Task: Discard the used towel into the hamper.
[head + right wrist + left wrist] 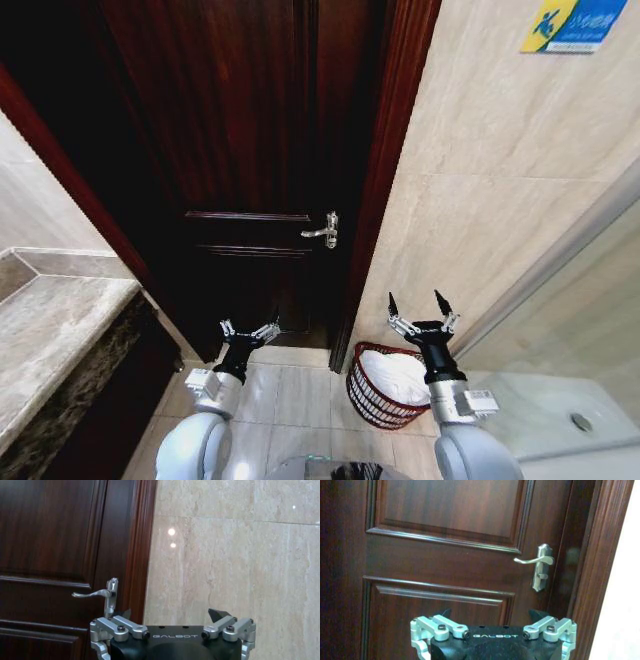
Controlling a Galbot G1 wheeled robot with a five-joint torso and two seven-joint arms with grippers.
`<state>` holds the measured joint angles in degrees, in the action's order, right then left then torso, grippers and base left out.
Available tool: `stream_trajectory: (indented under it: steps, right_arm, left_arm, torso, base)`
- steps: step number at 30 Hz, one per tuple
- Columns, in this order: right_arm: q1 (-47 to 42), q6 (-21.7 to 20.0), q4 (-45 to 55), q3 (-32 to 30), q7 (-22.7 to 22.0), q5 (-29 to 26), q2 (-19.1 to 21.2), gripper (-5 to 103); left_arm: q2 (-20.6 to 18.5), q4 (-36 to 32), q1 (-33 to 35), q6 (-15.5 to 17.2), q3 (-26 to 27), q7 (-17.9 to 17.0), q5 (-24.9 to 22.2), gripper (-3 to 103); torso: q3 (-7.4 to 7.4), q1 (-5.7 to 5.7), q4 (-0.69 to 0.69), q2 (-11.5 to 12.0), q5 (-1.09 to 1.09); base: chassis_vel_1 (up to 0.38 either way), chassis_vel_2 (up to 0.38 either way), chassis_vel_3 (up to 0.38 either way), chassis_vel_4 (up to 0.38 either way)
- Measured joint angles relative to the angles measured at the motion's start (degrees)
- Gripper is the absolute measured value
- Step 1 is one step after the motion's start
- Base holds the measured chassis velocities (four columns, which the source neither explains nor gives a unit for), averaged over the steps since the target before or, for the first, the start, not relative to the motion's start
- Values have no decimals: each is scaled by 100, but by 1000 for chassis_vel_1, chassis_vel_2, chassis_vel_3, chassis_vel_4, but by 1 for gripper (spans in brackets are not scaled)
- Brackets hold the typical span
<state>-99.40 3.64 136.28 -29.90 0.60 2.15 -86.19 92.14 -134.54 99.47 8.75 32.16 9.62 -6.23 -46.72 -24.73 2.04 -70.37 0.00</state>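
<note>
The hamper (366,396), a dark reddish wire basket, stands on the floor by the door frame in the head view. A white towel (396,374) lies inside it. My right gripper (421,301) is open, raised just above the hamper's right side, with nothing between its fingers. In the right wrist view the right gripper (171,612) points at the beige wall next to the door. My left gripper (250,331) is open and holds nothing, left of the hamper in front of the door. From the left wrist camera, the left gripper (491,614) faces the door panel.
A dark wood door (250,150) with a silver handle (325,230) stands straight ahead. At the left there is a stone counter (50,330). A shower floor with a drain (580,422) lies right, behind a glass partition. Beige tiled wall (500,180) rises behind the hamper.
</note>
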Motion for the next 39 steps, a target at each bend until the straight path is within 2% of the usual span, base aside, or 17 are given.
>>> stream_trajectory:
  steps: [39]
  right_arm:
    - [0, 0, 0, 0, 0, 0, 0, 100]
  left_arm:
    - [0, 0, 0, 0, 0, 0, 0, 100]
  torso:
    - [0, -1, 0, 0, 0]
  base:
    - [0, 0, 0, 0]
